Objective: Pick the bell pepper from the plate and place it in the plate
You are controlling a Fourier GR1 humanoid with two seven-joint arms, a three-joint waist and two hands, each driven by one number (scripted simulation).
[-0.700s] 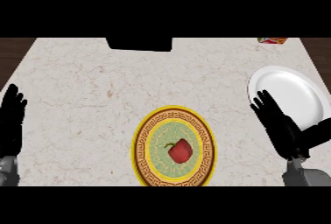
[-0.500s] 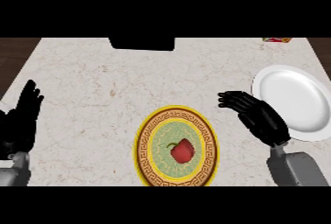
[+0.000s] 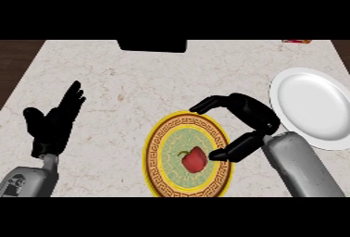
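Note:
A red bell pepper [image 3: 194, 160] lies in the middle of a yellow patterned plate [image 3: 163, 139] at the counter's front centre. My right hand [image 3: 247, 115] hovers over that plate's right rim, fingers and thumb spread in an arc, holding nothing; its thumb tip is just right of the pepper. A plain white plate [image 3: 311, 107] sits at the right edge. My left hand [image 3: 56, 121] rests open at the left, fingers up.
A dark box [image 3: 152, 45] stands at the counter's back edge. A small red and yellow item [image 3: 296, 41] shows at the back right corner. Bare marble counter [image 3: 130, 83] spreads between the hands.
My right hand has swung left from beside the white plate to the patterned plate's right rim, fingers curving toward the pepper. My left hand has come inward from the left edge.

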